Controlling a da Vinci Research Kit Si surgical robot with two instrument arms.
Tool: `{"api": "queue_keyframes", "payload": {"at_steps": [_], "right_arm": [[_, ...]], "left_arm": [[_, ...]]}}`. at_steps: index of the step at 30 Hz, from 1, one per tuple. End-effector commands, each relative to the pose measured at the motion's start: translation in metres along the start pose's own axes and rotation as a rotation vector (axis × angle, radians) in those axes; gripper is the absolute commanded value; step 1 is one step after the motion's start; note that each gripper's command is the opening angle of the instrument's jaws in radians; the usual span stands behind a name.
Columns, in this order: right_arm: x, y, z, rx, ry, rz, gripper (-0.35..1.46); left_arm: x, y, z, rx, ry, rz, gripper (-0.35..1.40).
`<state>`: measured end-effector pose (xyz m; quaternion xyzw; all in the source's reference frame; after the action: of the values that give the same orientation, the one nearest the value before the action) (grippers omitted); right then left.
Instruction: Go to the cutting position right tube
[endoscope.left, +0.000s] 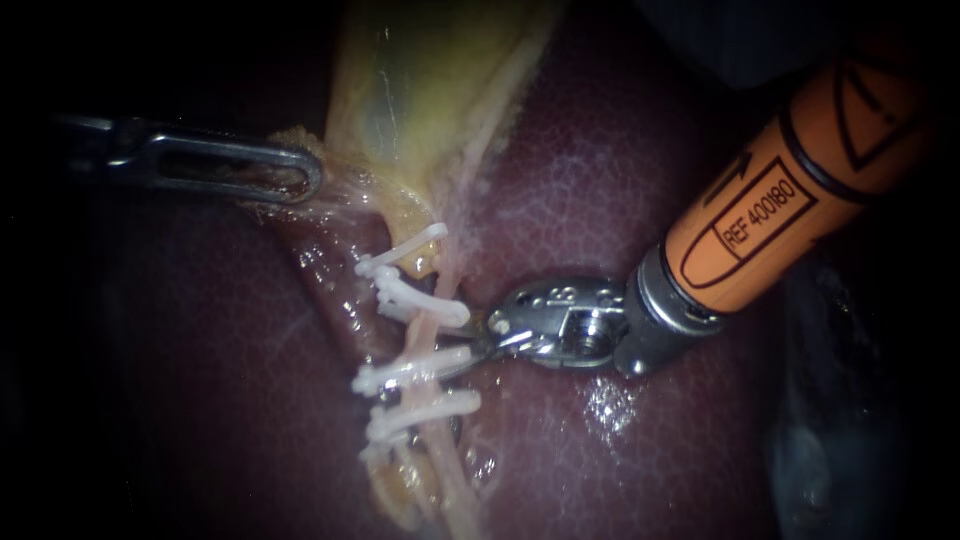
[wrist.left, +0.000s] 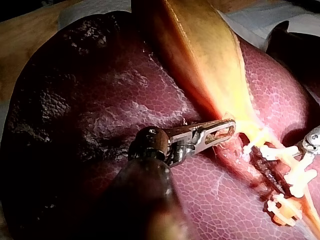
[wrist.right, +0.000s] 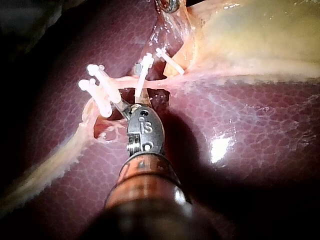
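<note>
The left instrument (endoscope.left: 300, 178) has its jaws closed on the lower edge of the gallbladder (endoscope.left: 420, 90). The right instrument (endoscope.left: 480, 347) reaches the right tube (endoscope.left: 428, 335) between two white clips (endoscope.left: 410, 370) over the liver (endoscope.left: 620, 200). Its jaws are slightly open there.
</note>
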<state>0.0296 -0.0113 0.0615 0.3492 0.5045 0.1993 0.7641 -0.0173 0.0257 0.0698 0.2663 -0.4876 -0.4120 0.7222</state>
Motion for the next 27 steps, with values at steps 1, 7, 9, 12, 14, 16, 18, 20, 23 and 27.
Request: {"api": "queue_keyframes", "payload": {"at_steps": [1,7,9,12,14,16,18,20,23,27], "right_arm": [[-0.0001,0.0002,0.0000,0.000,0.000,-0.001,1.30],[-0.0015,0.0015,-0.0003,-0.001,-0.002,0.017,1.31],[-0.0023,0.0023,-0.0005,-0.001,-0.003,0.025,1.31],[-0.0038,0.0035,-0.0006,-0.012,-0.042,0.033,1.28],[-0.0050,0.0042,-0.0007,-0.022,-0.081,0.030,1.26],[-0.0058,0.0047,-0.0008,-0.029,-0.105,0.027,1.25],[-0.0065,0.0051,-0.0010,-0.033,-0.124,0.025,1.25],[-0.0069,0.0053,-0.0015,-0.033,-0.134,0.024,1.25],[-0.0071,0.0054,-0.0023,-0.030,-0.140,0.023,1.23],[-0.0073,0.0052,-0.0038,-0.026,-0.156,0.035,1.25]], "left_arm": [[0.0000,0.0000,0.0000,0.000,0.000,0.000,-0.35],[0.0000,0.0000,0.0000,0.000,0.000,0.000,-0.35],[0.0000,0.0000,0.0000,0.000,0.000,0.000,-0.35],[0.0001,0.0001,0.0000,0.000,0.000,0.001,-0.35],[0.0001,0.0001,0.0001,0.000,0.000,0.001,-0.35],[0.0001,0.0001,0.0001,0.000,0.000,0.001,-0.35],[0.0001,0.0001,0.0001,0.000,0.000,0.001,-0.35],[0.0001,0.0001,0.0001,0.000,0.000,0.001,-0.35],[0.0002,0.0001,0.0000,0.000,0.000,0.001,-0.35],[0.0002,0.0001,0.0000,0.000,0.000,0.001,-0.35]]}}
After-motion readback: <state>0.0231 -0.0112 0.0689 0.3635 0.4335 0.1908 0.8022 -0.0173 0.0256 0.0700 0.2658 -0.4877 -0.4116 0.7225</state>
